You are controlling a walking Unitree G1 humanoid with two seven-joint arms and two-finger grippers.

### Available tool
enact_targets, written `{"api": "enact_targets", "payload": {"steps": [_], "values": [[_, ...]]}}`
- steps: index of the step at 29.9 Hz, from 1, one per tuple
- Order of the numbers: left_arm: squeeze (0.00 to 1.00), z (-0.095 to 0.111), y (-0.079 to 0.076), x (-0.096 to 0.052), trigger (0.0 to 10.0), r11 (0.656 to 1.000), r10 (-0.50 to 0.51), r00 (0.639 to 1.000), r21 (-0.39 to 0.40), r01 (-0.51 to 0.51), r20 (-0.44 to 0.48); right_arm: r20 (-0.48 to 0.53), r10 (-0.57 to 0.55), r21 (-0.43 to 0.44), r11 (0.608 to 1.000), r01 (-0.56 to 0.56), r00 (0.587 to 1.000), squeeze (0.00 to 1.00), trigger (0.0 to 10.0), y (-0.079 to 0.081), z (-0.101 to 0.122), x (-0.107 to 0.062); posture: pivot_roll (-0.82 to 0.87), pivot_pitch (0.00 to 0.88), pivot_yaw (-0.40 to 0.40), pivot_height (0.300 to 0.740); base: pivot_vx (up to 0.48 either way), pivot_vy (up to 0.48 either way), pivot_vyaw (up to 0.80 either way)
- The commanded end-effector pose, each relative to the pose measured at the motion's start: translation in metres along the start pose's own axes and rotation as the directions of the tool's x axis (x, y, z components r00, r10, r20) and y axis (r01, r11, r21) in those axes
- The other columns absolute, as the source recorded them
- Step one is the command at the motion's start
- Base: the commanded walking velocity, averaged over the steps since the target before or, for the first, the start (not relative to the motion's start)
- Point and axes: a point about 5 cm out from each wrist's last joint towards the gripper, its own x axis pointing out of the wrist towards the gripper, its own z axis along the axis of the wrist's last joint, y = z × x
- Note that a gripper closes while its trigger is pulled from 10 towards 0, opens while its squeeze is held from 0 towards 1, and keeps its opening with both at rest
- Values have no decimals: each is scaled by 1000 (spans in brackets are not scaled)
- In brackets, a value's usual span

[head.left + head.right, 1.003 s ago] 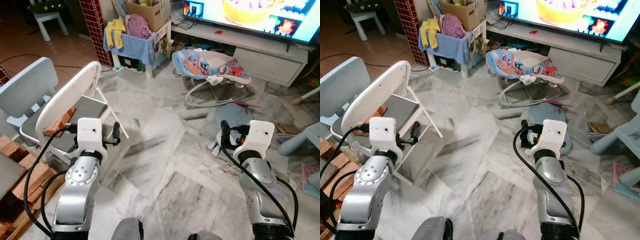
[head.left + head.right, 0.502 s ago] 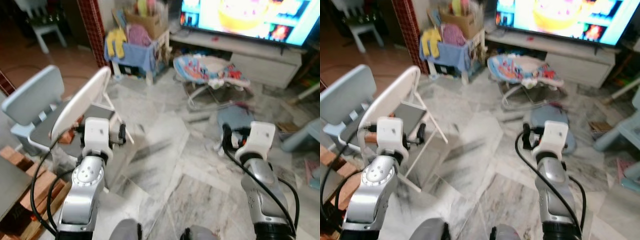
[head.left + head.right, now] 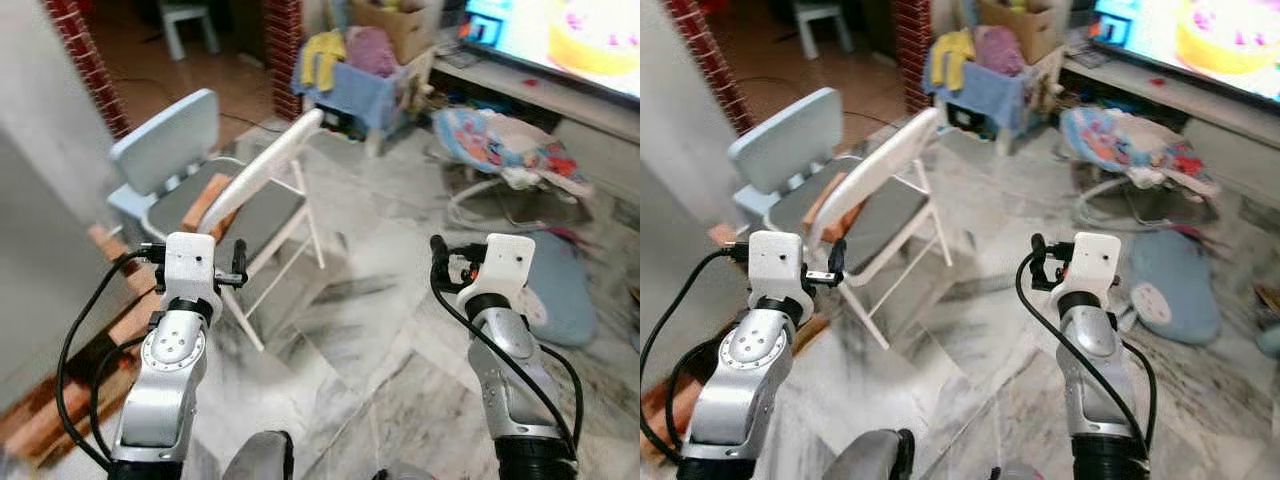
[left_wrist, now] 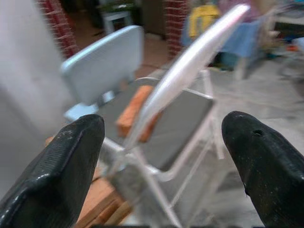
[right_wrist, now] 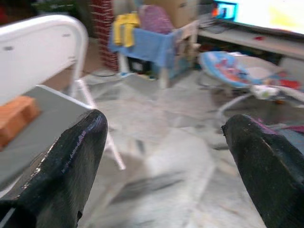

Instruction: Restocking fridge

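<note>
Both arms are raised in front of me over a marble floor. My left gripper is open and holds nothing; its fingers point toward a white folding chair. My right gripper is also open and holds nothing; its fingers hang over bare floor. An orange block lies on the folding chair's grey seat.
A light blue chair stands behind the folding chair. A grey fridge stands at the left, with brick-coloured blocks at its foot. A baby bouncer, a blue cushion, a clothes rack and a TV lie to the right.
The whole view has swung to the left: the chairs now sit nearer the middle, the TV and bouncer have slid right, and more of the grey fridge has come in. Both arms keep their pose.
</note>
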Motion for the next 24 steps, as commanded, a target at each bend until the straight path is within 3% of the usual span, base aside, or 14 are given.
{"api": "enact_targets", "payload": {"steps": [1,6,15,22,24], "values": [[0,-1,-1,-1,10000,1000,1,1000,10,-1,2,-6,-17,-10,1000,17,1000,0,10000,-3,-2,0,83,84,1,740,0,0,800],[0,-3,-4,-3,10000,999,-25,1000,-24,25,-9,-13,-23,-7,1000,23,1000,0,10000,-3,-5,-1,84,83,1,740,0,0,800],[0,3,-3,-3,10000,1000,-16,1000,-11,16,5,15,-39,-13,999,40,999,0,10000,-7,1,2,80,69,20,740,0,0,617],[0,-1,9,-10,10000,1000,2,1000,-2,-2,-18,36,-60,4,998,60,998,0,10000,-13,5,4,98,40,23,740,0,0,0],[0,-7,15,-19,10000,1000,17,999,6,-17,-39,28,-72,18,997,72,997,0,10000,-17,1,0,110,26,17,740,0,0,0]]}}
